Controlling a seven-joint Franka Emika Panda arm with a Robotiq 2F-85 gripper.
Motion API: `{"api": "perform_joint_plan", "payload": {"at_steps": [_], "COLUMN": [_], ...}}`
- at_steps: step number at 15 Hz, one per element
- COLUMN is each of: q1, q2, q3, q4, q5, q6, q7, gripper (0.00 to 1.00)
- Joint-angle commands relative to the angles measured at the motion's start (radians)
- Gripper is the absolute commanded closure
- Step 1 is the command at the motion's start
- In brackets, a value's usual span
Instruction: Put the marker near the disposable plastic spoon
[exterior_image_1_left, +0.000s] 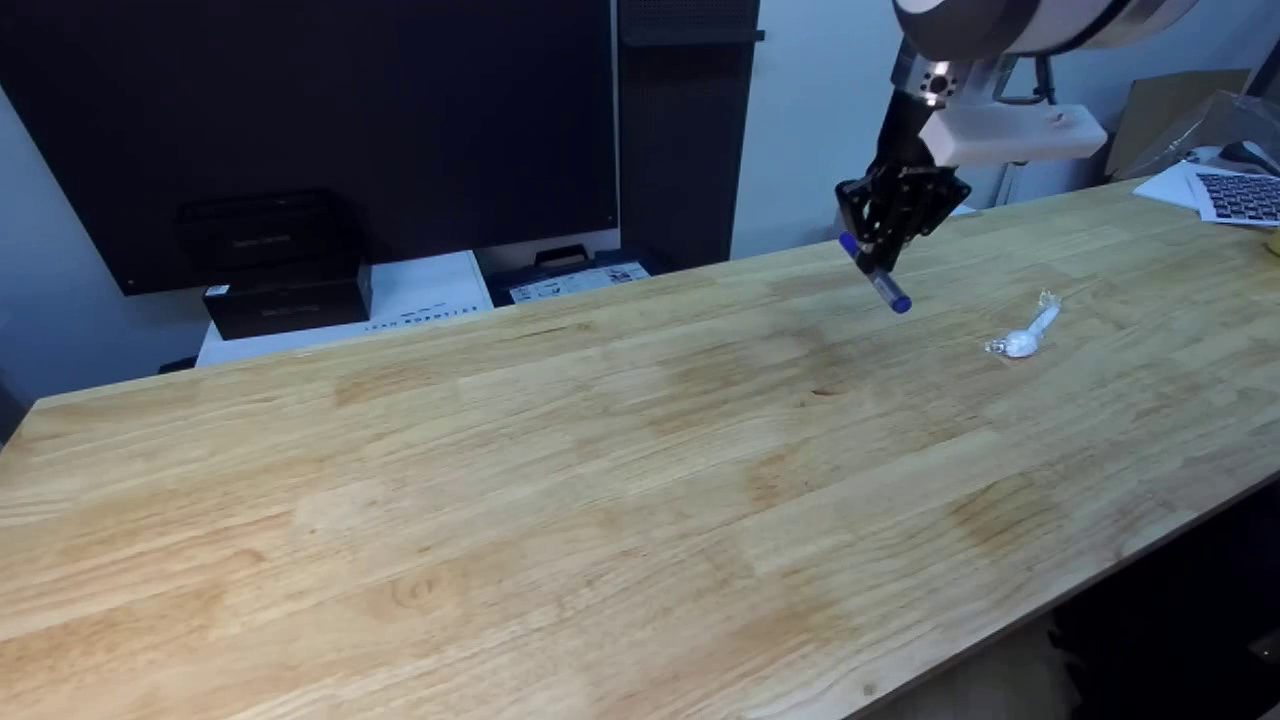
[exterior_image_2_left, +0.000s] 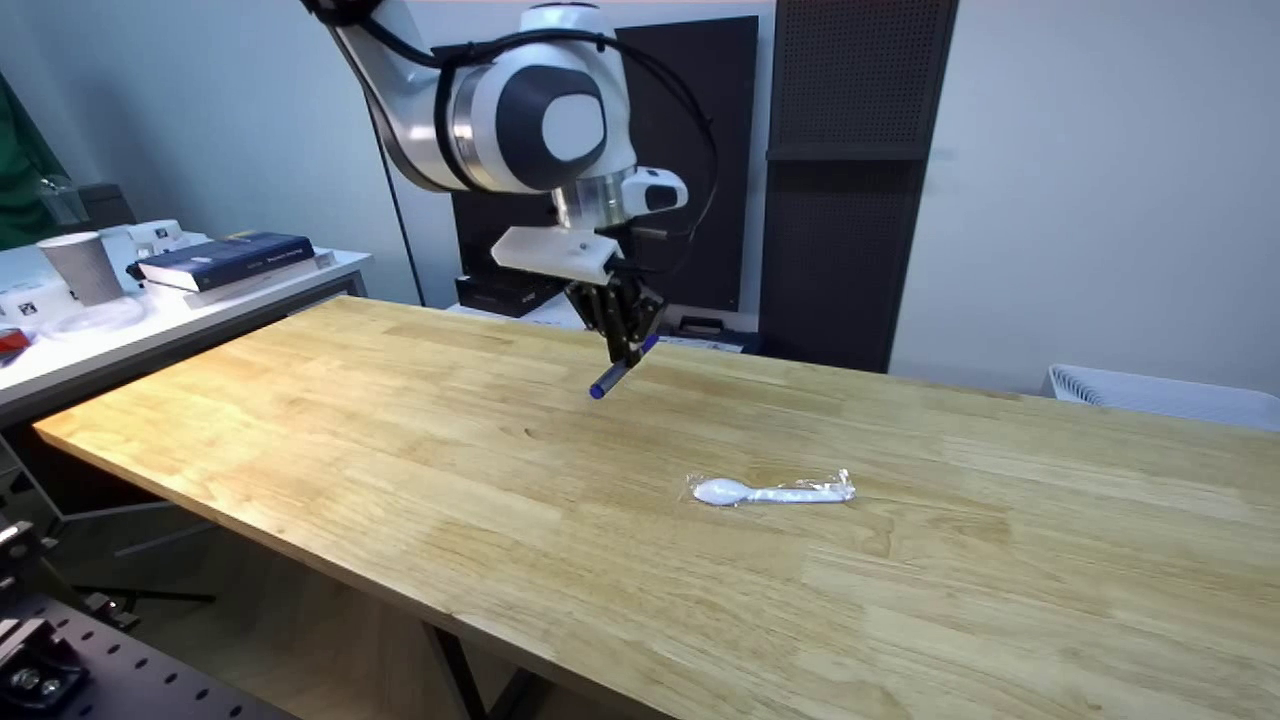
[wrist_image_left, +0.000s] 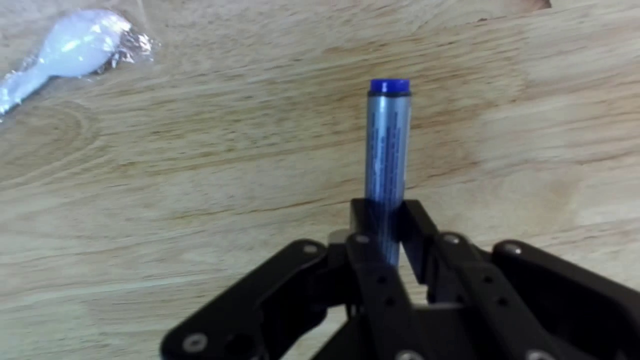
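Observation:
My gripper (wrist_image_left: 385, 215) is shut on the marker (wrist_image_left: 387, 145), a silver-grey pen with blue-purple ends. It grips the marker closer to one end and holds it in the air above the table. In both exterior views the marker (exterior_image_1_left: 889, 288) (exterior_image_2_left: 614, 377) sticks out on both sides of the fingertips (exterior_image_1_left: 873, 262) (exterior_image_2_left: 630, 356). The disposable plastic spoon (exterior_image_2_left: 722, 491), white and in a clear wrapper, lies flat on the table. In the wrist view the spoon (wrist_image_left: 80, 42) shows at the upper left, its handle cut off by the frame edge. The gripper is apart from the spoon.
The wooden table (exterior_image_1_left: 520, 480) spans the scene. A checkerboard sheet (exterior_image_1_left: 1240, 197) and papers lie at its far right end in an exterior view. A side desk with a book (exterior_image_2_left: 225, 262) and a grey cup (exterior_image_2_left: 84, 268) stands beyond the table. A large dark panel (exterior_image_1_left: 300, 120) stands behind it.

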Motion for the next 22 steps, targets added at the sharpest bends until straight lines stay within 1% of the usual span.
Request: {"api": "perform_joint_plan", "payload": {"at_steps": [1, 4, 6, 11, 14, 18, 22], "q1": [-0.068, -0.146, -0.187, -0.281, -0.333, -0.408, -0.426], "q2": [-0.092, -0.114, -0.111, -0.048, -0.008, 0.031, 0.055], "q3": [0.032, 0.068, 0.087, 0.141, 0.178, 0.243, 0.249], "q4": [-0.086, -0.120, -0.133, -0.133, -0.121, -0.103, -0.095], "q5": [0.107, 0.238, 0.315, 0.435, 0.490, 0.547, 0.556], "q6": [0.005, 0.040, 0.072, 0.158, 0.169, 0.147, 0.128], "q7": [0.039, 0.015, 0.019, -0.026, -0.048, -0.092, -0.092], "gripper": [0.95, 0.95, 0.95, 0.95, 0.95, 0.95, 0.95]}}
